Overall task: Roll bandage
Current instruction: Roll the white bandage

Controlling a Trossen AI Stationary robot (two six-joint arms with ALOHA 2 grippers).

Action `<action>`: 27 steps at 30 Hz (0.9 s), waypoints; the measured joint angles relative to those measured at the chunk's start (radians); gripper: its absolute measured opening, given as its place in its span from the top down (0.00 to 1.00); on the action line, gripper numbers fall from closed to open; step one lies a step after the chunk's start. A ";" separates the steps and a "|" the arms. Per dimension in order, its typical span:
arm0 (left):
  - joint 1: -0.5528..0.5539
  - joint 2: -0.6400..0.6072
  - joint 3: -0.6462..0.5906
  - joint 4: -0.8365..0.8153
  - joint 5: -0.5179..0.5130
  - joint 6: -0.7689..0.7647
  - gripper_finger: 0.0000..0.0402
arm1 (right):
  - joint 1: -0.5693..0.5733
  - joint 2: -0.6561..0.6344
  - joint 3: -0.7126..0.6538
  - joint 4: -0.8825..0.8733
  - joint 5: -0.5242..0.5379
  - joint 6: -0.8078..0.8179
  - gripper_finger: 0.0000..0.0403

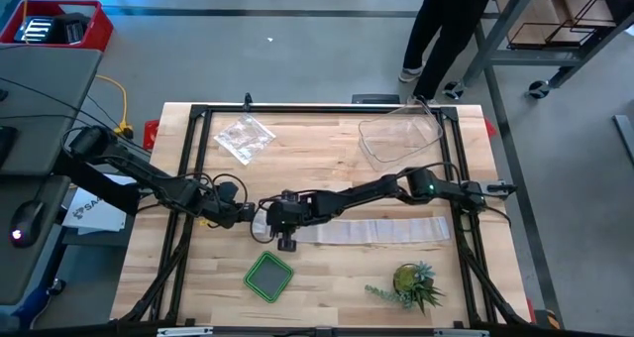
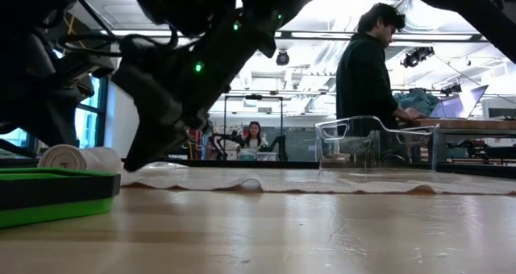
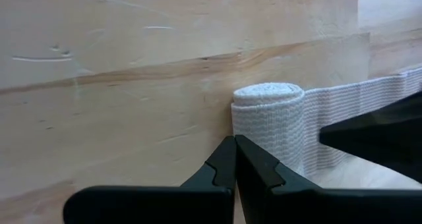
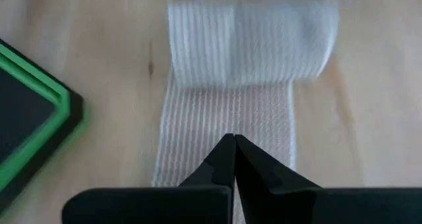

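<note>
The white gauze bandage lies on the wooden table, partly rolled. Its roll (image 3: 270, 118) sits at the left end, and the flat strip (image 1: 381, 231) runs from it toward the table's right. My left gripper (image 3: 234, 141), shut, comes in from the left and stands at the roll's end. My right gripper (image 4: 234, 140), also shut, reaches in from the right over the flat strip (image 4: 224, 112), just short of the roll (image 4: 250, 46). In the low view the roll (image 2: 79, 157) rests on its side on the table. My left gripper has its shut fingertips just off the roll's end, a little above the table (image 3: 236, 122). It comes slanting down from the table's left. The roll lies on the table. My right gripper sets its shut fingertips on the flat strip (image 4: 227, 128) just behind the roll, slanting down from the table's right and along the strip. The strip lies flat on the table under them.
A green-rimmed tray (image 1: 269, 276) lies near the roll toward the near edge. A small plant (image 1: 411, 285) stands at the near right. A clear tub (image 1: 401, 139) and a crinkly clear bag (image 1: 243, 137) lie at the far side. A person (image 2: 367, 72) stands beyond the table.
</note>
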 joint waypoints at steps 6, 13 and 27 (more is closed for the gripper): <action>-0.001 0.000 0.000 -0.007 0.027 0.031 1.00 | 0.004 0.019 0.000 0.020 -0.005 0.015 1.00; -0.001 0.061 0.000 0.020 0.015 0.023 1.00 | 0.002 0.019 0.000 0.013 -0.014 -0.005 1.00; -0.001 0.199 0.001 0.152 0.009 0.076 1.00 | 0.002 0.021 0.000 0.027 -0.014 -0.010 1.00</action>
